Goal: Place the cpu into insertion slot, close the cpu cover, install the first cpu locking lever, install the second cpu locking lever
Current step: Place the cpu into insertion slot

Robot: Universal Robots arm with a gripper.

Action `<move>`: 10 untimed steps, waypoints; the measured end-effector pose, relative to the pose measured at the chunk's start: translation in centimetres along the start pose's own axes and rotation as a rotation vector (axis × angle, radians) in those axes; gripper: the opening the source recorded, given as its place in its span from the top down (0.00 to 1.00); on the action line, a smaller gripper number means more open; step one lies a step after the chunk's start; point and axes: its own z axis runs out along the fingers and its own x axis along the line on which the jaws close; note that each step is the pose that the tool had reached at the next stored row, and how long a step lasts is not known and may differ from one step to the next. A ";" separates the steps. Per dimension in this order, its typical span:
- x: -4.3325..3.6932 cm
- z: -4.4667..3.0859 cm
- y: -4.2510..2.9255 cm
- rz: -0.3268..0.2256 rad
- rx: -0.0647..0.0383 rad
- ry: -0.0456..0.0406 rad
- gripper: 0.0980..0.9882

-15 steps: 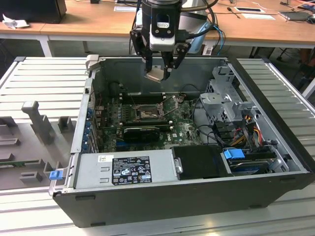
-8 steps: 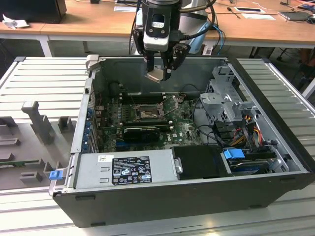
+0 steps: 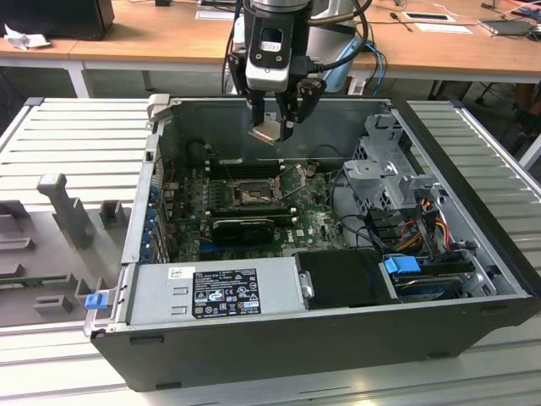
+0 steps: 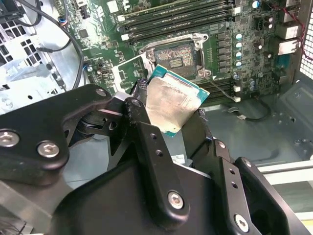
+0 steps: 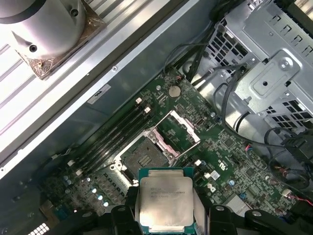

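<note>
Comes straight down from the top of the exterior view, wrist upright, above the far side of the open computer case (image 3: 254,342). Points the claw (image 3: 275,120) at the green motherboard (image 3: 317,222) from well above it, touching nothing inside the case.

Clenched on the chip (image 3: 270,133). Grips it by two opposite edges between two black fingers (image 4: 143,128), spread no wider than the chip itself. Holds it at a slant, not level with the board, with the dull metal top and the green rim plain in the second wrist view. Carries it in mid-air, well apart from the socket (image 3: 250,196) below.

In the first wrist view, puts the chip (image 5: 165,200) just short of the socket (image 5: 144,155), bare and uncovered. Right beside the socket, swung back and open: the cover (image 5: 177,131), a thin metal frame with the board seen through its square hole. Along the socket's other side, a bank of long black memory slots (image 5: 115,139), number not clear.

By count: one claw with two fingers, one chip, one socket, one cover, one case.
</note>
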 end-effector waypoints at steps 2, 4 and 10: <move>0.00 0.11 -0.01 0.000 0.000 0.0000 0.52; 0.00 0.17 -0.02 0.012 0.000 -0.0011 0.52; -0.01 0.34 -0.03 0.099 -0.002 -0.0090 0.52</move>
